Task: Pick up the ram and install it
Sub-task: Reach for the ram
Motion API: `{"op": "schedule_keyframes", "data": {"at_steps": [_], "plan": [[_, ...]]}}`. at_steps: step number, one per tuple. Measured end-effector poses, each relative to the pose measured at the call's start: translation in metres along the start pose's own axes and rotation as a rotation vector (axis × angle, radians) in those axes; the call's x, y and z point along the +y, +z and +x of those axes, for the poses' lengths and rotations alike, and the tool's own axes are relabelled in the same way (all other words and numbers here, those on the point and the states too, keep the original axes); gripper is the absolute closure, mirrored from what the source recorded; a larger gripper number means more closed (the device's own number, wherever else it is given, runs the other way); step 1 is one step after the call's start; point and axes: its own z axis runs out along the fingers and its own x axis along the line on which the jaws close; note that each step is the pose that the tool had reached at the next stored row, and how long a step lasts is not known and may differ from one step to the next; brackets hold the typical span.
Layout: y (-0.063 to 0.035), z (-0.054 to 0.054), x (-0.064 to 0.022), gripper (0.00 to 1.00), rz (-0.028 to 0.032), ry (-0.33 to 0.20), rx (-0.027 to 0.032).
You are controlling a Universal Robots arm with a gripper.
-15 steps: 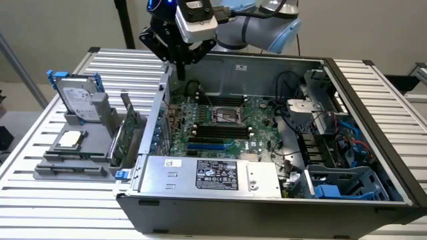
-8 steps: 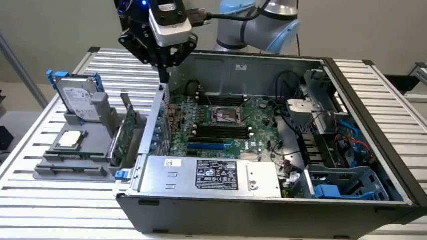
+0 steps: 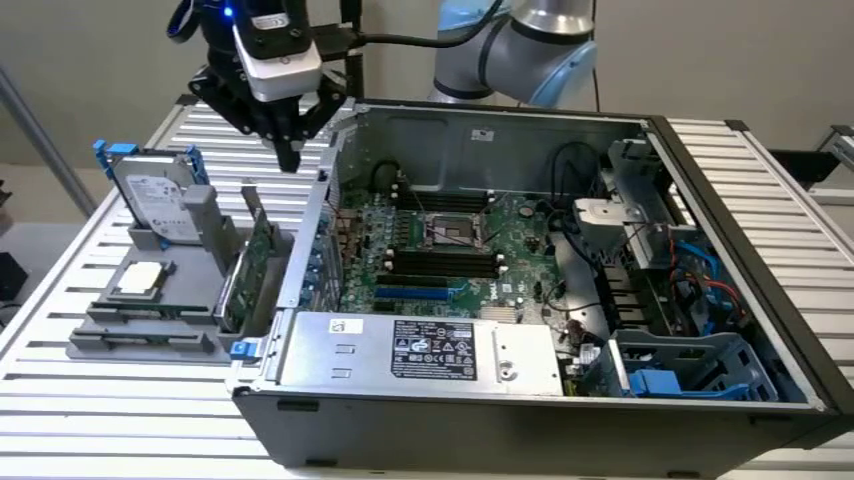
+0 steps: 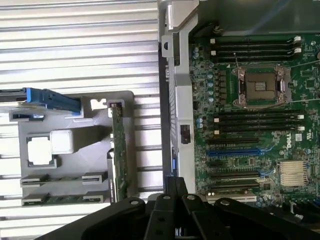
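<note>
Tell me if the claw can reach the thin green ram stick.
Probably yes: the claw hangs high near the grey plastic holder, and nothing covers the thin green ram stick, though a taller green card stands close beside it.

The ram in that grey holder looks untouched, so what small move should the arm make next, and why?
Probably slide the pincer sideways, away from the computer case, until it hangs over the ram. The pincer hovers high beside the case wall, holding nothing, while the ram sits in the grey holder. Lowering from here would likely miss it.
</note>
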Motion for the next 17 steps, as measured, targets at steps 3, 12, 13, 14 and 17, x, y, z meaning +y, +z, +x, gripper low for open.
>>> {"op": "schedule_keyframes", "data": {"at_steps": [3, 12, 13, 14, 17], "plan": [[0.0008, 0.014, -0.0035, 1.00, 0.0006, 0.000, 0.0000], [0.0037, 0.054, -0.0130, 1.00, 0.0030, 0.000, -0.0002], [0.0040, 0.059, -0.0141, 1.00, 0.0033, 0.000, -0.0002], [0.0044, 0.063, -0.0151, 1.00, 0.0036, 0.000, -0.0002], [0.0054, 0.077, -0.0183, 1.00, 0.0045, 0.000, -0.0003]]}}
